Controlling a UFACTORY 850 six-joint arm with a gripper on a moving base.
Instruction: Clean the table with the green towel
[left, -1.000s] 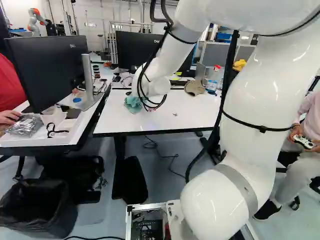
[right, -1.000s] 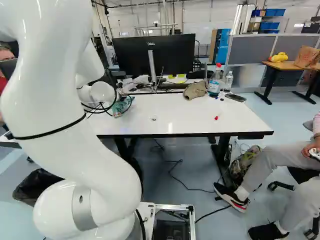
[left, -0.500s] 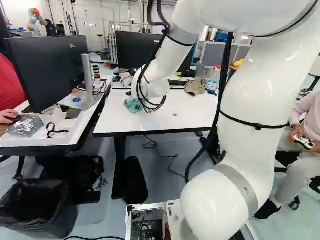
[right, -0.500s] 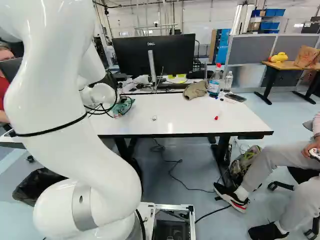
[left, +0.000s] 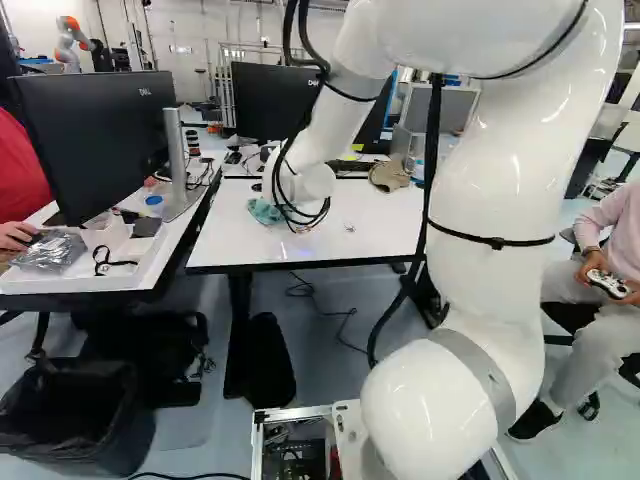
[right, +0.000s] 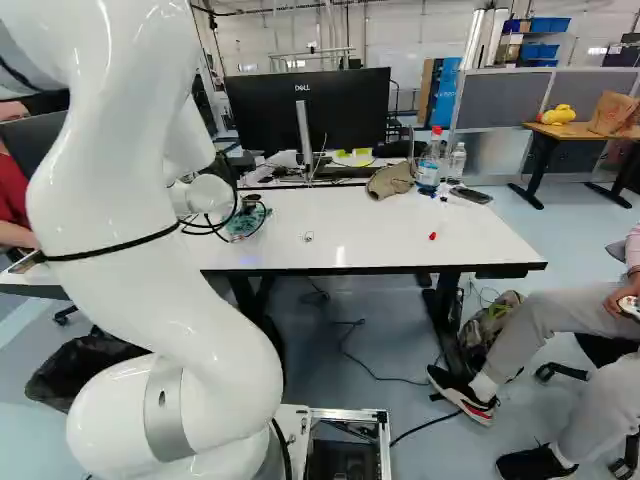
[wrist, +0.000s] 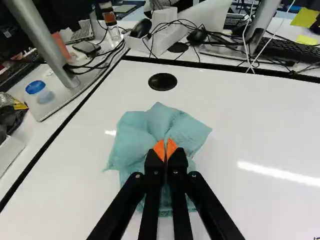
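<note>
Arm (left: 490, 190) shifted | end effector (right: 248, 205) pinching green towel (wrist: 132, 137) on table (wrist: 260, 125)

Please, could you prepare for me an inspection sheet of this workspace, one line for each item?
Surface: white table, shiny, with a round black disc.
Job's things: green towel, crumpled on the table under the pincer.
Clutter: small red piece, small unclear bit, beige cloth item, two bottles, dark flat object.
Pincer: closed on the towel.
Cables: black ones along the arm, looping near its wrist; another on the floor.
Surroundings: monitor behind the table, bin at the left base view's lower left.
Liquid spills: nothing seen.
</note>
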